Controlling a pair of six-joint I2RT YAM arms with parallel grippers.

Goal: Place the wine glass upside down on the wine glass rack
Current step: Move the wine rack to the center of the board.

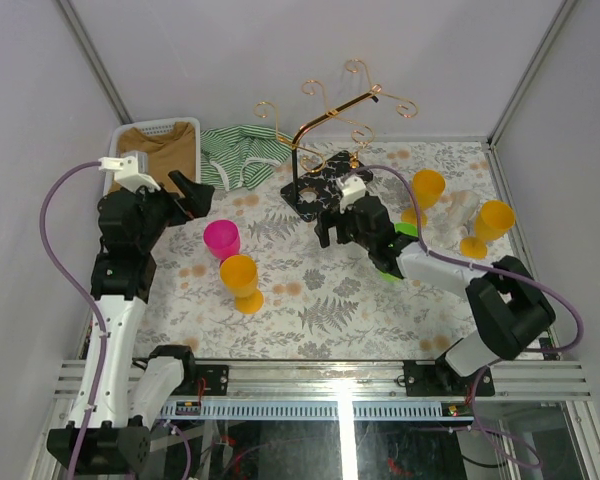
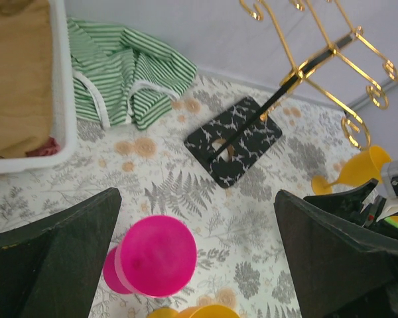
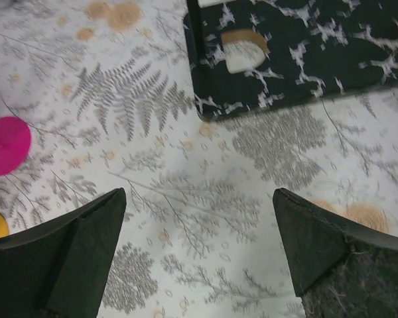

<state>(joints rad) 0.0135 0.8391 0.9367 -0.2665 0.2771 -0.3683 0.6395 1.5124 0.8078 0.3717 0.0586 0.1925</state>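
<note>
Standing toward the far middle of the worktop, the wine glass rack spreads its curled gold hooks from a leaning post, and its black speckled base lies flat on the fern-printed cover. Every glass in view rests on the worktop, apart from the rack. A pink wine glass stands to the near left of the base with an orange wine glass just beside it. A second orange glass and a third orange glass stand to the right of the rack. The left hand is released, its jaws spread wide and holding nothing. Its wrist view shows the pink wine glass low between the two dark fingers, with the base farther off. The right hand is also released and grasps nothing, and it hangs just on the near side of the base. Its wrist view shows patterned worktop between the parted fingers and the edge of the base above them. A white basket holding brown cloth sits in the far left corner. A green striped cloth lies between the basket and the rack.
</note>
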